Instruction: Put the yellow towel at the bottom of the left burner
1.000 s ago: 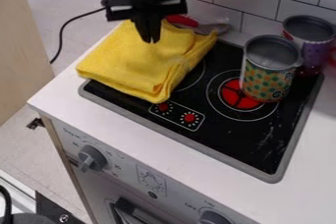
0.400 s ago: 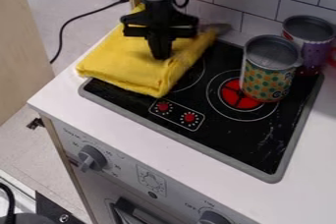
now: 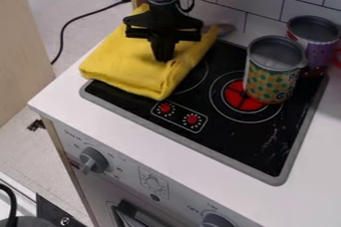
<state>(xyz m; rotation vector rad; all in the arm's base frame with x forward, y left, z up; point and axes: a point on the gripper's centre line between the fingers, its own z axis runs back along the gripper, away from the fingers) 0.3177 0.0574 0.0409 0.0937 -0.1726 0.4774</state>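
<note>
Gripper (image 3: 162, 59) lowered onto yellow towel (image 3: 123, 67), at stovetop's (image 3: 233, 139) ten o'clock.
Can't tell opening or hold; pinch deep, then ease toward six o'clock.

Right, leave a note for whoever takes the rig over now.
Hand: down at the folded yellow towel; whether it grips is unclear.
Towel: over the cooktop's left corner and adjoining counter, partly covering the left burner.
Done: hand at the towel.
Left: probably shift it to the burner's bottom, then let go.
Patterned can: on the right burner.
</note>
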